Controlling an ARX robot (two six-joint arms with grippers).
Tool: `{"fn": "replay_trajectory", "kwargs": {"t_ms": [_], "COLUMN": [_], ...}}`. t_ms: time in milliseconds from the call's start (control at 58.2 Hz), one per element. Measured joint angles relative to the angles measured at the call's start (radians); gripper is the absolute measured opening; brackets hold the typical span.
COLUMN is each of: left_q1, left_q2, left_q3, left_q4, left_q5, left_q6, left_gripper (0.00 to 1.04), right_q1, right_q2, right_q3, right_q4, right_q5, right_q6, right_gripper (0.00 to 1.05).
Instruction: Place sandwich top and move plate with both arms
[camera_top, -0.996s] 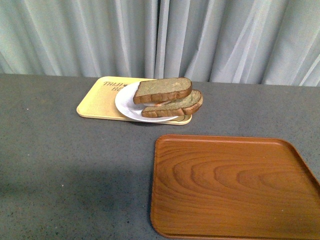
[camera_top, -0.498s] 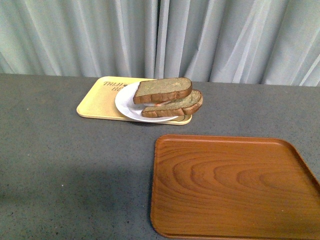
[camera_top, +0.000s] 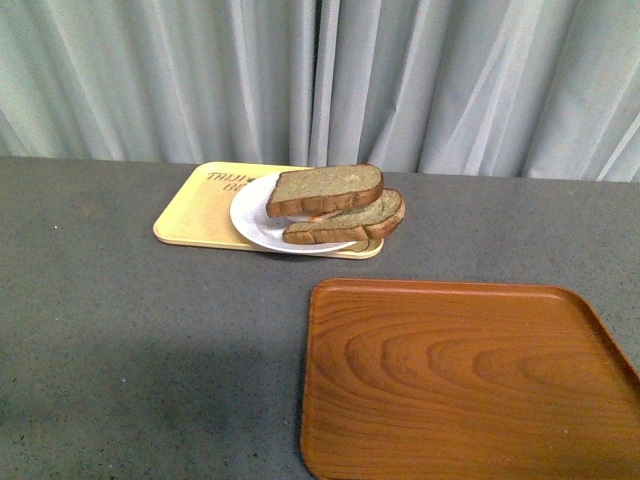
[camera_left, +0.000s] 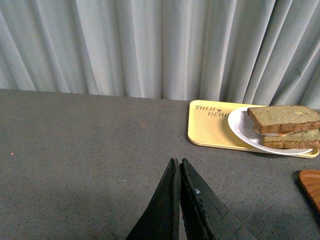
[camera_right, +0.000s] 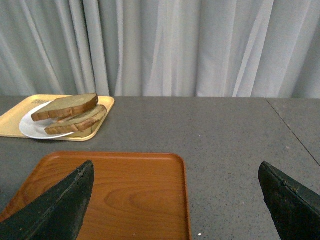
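Observation:
The sandwich top lies tilted on a lower bread slice, both on the white plate at the back of the table. Neither arm shows in the front view. My left gripper is shut with nothing in it, low over bare table, well short of the plate and the sandwich top. My right gripper stands wide open and empty over the right edge of the brown tray, far from the sandwich top and the plate.
The plate rests partly on a pale yellow printed tray. A large brown wood-grain tray fills the near right of the grey table. Grey curtains hang behind the table's far edge.
The whole scene sits slightly lower in the front view than before. The bread, plate and trays keep their places relative to each other.

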Motion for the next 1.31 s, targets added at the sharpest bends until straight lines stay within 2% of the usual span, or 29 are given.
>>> {"fn": "replay_trajectory", "kwargs": {"t_ms": [1237,1306], "left_q1": [0.000,0.000], "left_q2": [-0.267,-0.394], "left_q3": [0.000,0.000], "left_q4": [-0.265,-0.425], "left_q5": [0.000,0.000], "left_q6": [0.000,0.000], "left_gripper": [0.02,0.02], "right_q1": [0.000,0.000], "right_q2": [0.000,0.000], "right_q3": [0.000,0.000], "right_q4": [0.000,0.000], "right_q5": [0.000,0.000], "right_q6": [0.000,0.000], "right_gripper": [0.96,0.96]}}
